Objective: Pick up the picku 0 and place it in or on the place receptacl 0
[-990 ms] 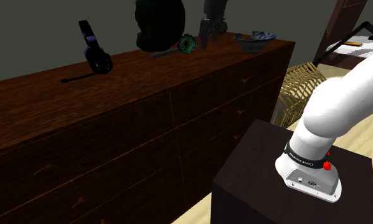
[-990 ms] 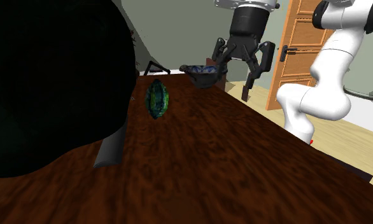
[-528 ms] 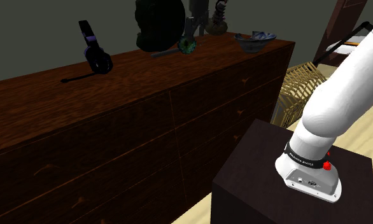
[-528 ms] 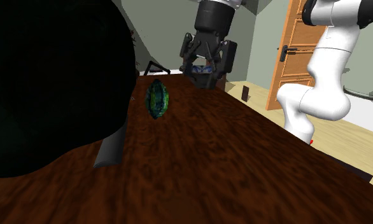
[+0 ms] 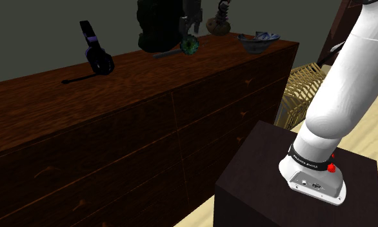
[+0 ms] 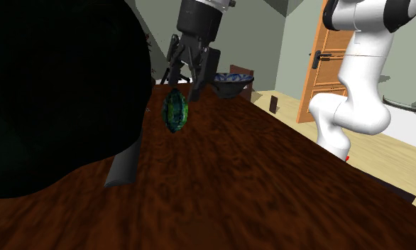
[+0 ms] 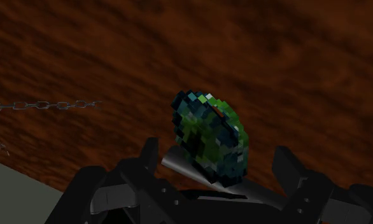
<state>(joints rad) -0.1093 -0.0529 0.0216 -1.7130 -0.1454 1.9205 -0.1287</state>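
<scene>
The all-black two-finger gripper hangs over the long dark-brown wooden counter, at 12 o'clock of the mottled green-and-blue disc-shaped object, which stands on edge on the counter top. Its fingers are spread apart. In the wrist view the disc sits between them with a gap on each side, so it is not clasped.

In the shoulder view the disc is on the far part of the counter, with the gripper just above it. The dark bowl with a blue patterned inside stands at 3 o'clock of the disc, well apart from it, near the counter's end. In the second exterior view the bowl is at 2 o'clock of the disc.

A large black rounded shape rises just beside the disc at 10 o'clock. A black-and-purple headset lies farther off at 9 o'clock. A thin chain lies on the wood in the wrist view.
</scene>
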